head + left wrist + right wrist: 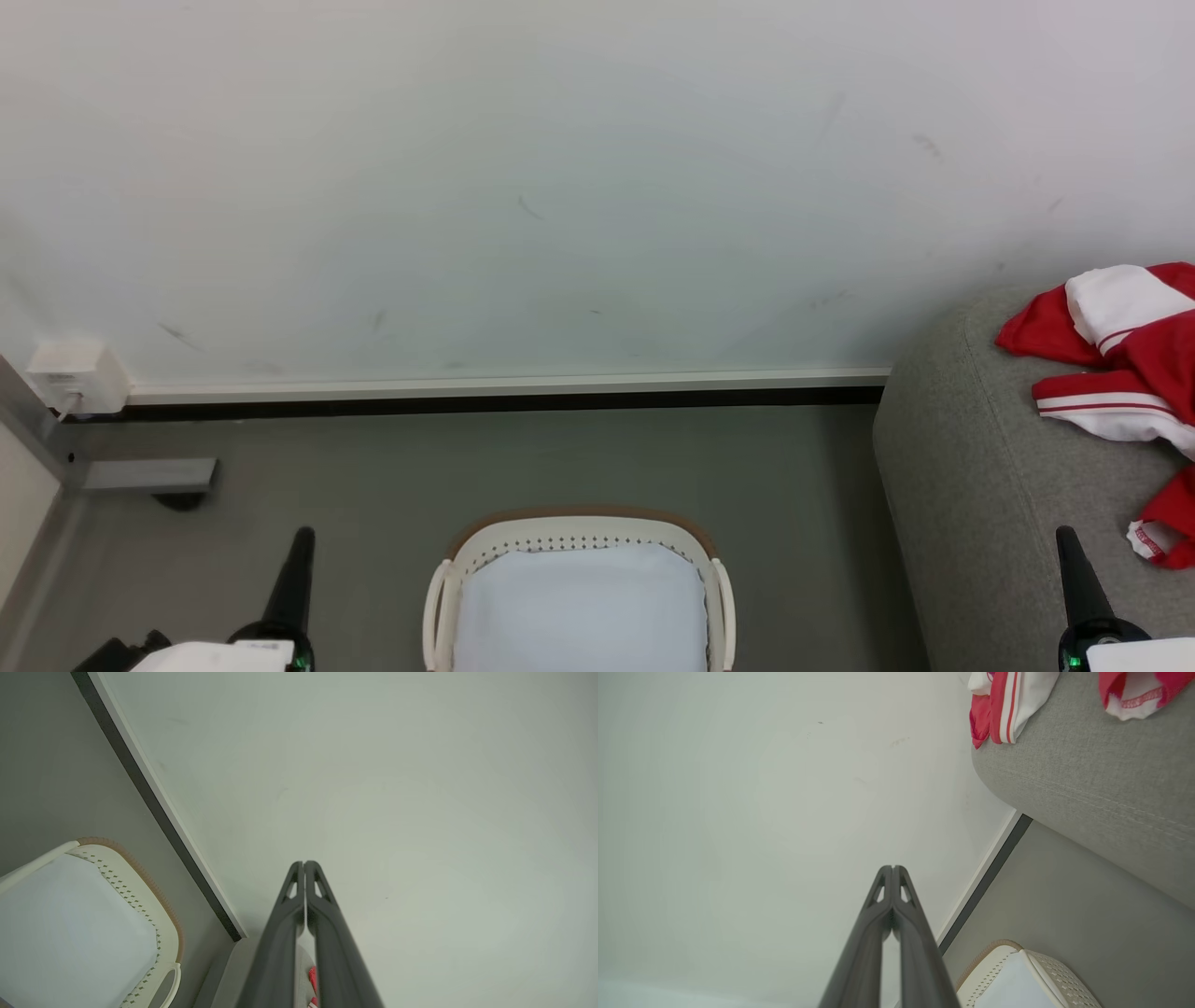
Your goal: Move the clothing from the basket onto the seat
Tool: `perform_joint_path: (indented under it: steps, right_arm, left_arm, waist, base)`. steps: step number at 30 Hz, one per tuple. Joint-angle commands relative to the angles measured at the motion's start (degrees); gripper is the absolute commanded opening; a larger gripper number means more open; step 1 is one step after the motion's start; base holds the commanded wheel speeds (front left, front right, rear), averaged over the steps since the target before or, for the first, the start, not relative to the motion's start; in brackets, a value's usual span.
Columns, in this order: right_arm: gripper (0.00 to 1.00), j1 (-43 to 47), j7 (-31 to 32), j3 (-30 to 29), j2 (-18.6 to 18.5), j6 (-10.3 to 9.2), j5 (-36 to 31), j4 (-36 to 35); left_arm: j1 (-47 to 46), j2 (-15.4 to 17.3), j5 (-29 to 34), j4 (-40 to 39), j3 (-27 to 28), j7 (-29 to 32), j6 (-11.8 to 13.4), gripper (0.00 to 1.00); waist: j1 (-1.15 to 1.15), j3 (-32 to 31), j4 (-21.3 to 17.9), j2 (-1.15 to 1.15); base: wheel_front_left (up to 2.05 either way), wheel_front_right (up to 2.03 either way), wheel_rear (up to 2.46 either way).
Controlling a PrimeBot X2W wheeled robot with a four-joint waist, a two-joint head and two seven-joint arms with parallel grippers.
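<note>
A pale, faintly scuffed wall (560, 187) spans the far side, edged by white skirting (504, 385) over a dark strip (504, 403). Grey floor (523, 457) lies nearer, with a white socket box (75, 376) far left.

Bright, even, softly shadowed light throughout (wrist views bend straight lines near edges), all sharp.

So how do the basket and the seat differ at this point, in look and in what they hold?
The basket is perforated cream plastic with a brown rim; the seat is grey fabric. The basket shows white lining inside; the seat has red and white clothing on it. The basket sits straight ahead; the seat is to the robot's right. Both stand on the grey floor by the wall.
</note>
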Motion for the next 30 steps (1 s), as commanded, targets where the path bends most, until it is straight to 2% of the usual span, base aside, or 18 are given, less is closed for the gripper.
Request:
perform_joint_path:
  steps: [1,30]
  right_arm:
    - [0.0,-1.25,0.34,-0.21,-0.65,-0.1,1.47,-0.45]
    - [0.0,-2.6,3.64,-0.8,-0.7,-0.13,14.1,-1.22]
  left_arm:
    - [-0.92,0.16,-1.89,-0.43,0.3,0.46,-0.34,0.0]
    - [-2.32,-0.09,-13.43,-0.91,1.98,3.68,-0.5,0.0]
  waist:
    - [0.0,0.04,-0.03,0.0]
    - [0.0,0.98,-0.7,0.0]
  base:
    - [0.0,0.0,0.0]
    - [0.0,0.0,0.0]
